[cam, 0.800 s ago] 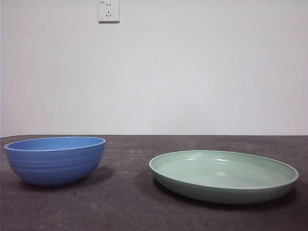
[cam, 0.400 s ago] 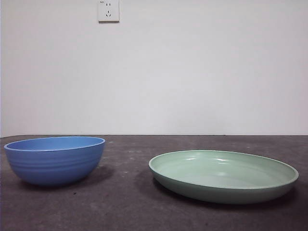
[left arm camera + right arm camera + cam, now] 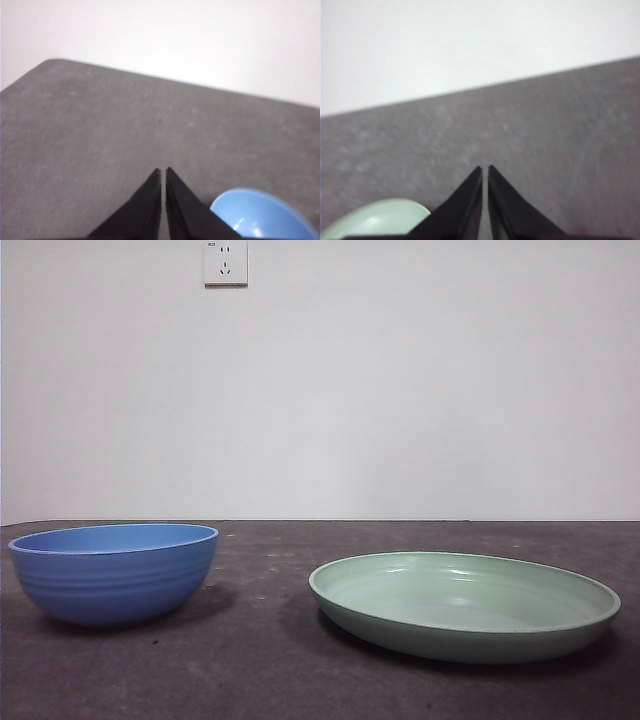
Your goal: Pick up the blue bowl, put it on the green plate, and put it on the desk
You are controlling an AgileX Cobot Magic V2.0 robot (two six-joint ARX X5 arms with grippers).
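**Blue bowl untouched, both claws pinched shut**

Blue bowl (image 3: pixel 114 573) sits at nine o'clock on the desk (image 3: pixel 260 660), well apart from the green plate (image 3: pixel 464 605) at three o'clock; no arm shows from the front.

From the left wrist, the left gripper (image 3: pixel 163 171) hovers narrow, jaws nearly touching, bowl just beside at four o'clock.

From the right wrist, the right gripper (image 3: pixel 485 168) is likewise closed, plate at seven o'clock.

Pickup hasn't begun; next, I judge, the left claw must open over the rim.
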